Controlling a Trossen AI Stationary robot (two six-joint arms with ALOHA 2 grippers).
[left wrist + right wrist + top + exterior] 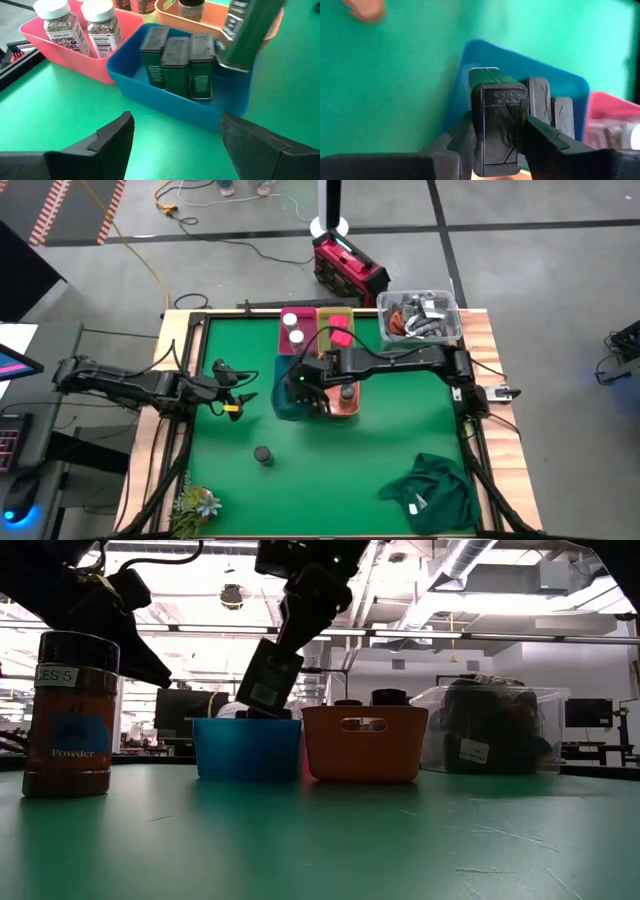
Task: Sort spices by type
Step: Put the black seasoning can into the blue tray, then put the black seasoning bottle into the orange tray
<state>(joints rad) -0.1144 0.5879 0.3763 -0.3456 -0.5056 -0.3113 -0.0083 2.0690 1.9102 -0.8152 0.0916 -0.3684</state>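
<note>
Above the green desk [400, 430], we are watching the right gripper [497, 132] holding a dark green tin [496, 125], its fingers clamped on the tin's two sides. The tin is hanging tilted over the blue bin [150, 92], just above its rim in the low view. Inside that bin we are seeing three more dark tins [176, 62] standing upright side by side. Just beside it, the pink bin [75, 62] is holding two white-capped jars [57, 22], and the orange bin [365, 745] is carrying a dark round jar [191, 9]. The left gripper [175, 135] is hovering near the blue bin with its fingers spread wide apart, holding nothing. One more dark round jar [263, 454] is standing alone on the desk, well apart from the bins. A clear box of cables [420, 315] is sitting at the far right corner, and a green cloth [435, 490] is lying near the front right edge.
</note>
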